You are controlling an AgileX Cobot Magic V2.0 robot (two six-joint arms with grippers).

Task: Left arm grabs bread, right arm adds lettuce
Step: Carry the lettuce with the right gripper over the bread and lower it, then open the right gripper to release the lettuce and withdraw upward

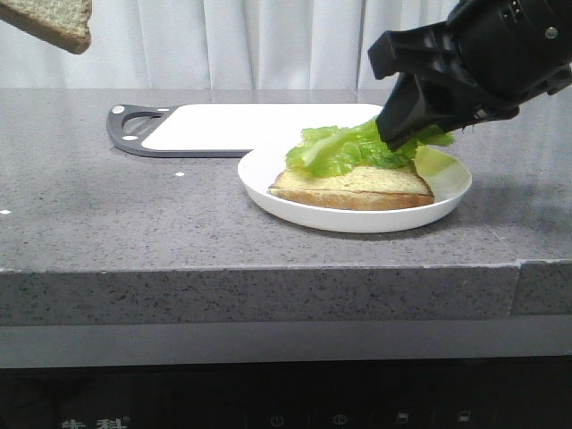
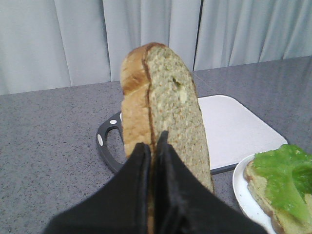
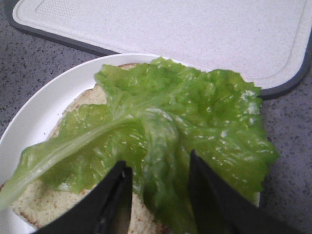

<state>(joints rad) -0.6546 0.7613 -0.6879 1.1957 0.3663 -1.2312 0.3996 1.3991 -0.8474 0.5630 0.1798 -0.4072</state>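
My left gripper (image 2: 152,146) is shut on the bread (image 2: 170,97), a thick toast slice with a brown crust, held edge-on high above the table. In the front view only the bread's corner (image 1: 54,22) shows at the top left; the left gripper itself is out of frame there. My right gripper (image 1: 402,134) hangs low over the white plate (image 1: 357,219). Its jaws (image 3: 157,161) stand apart astride a raised fold of the green lettuce (image 3: 185,112). The lettuce (image 1: 344,147) lies spread on a thinner slice (image 1: 357,189) in the plate.
A white cutting board (image 1: 241,125) with a dark grey handle lies behind the plate on the grey speckled counter. It also shows in the left wrist view (image 2: 234,126) and the right wrist view (image 3: 170,24). Curtains hang behind the counter.
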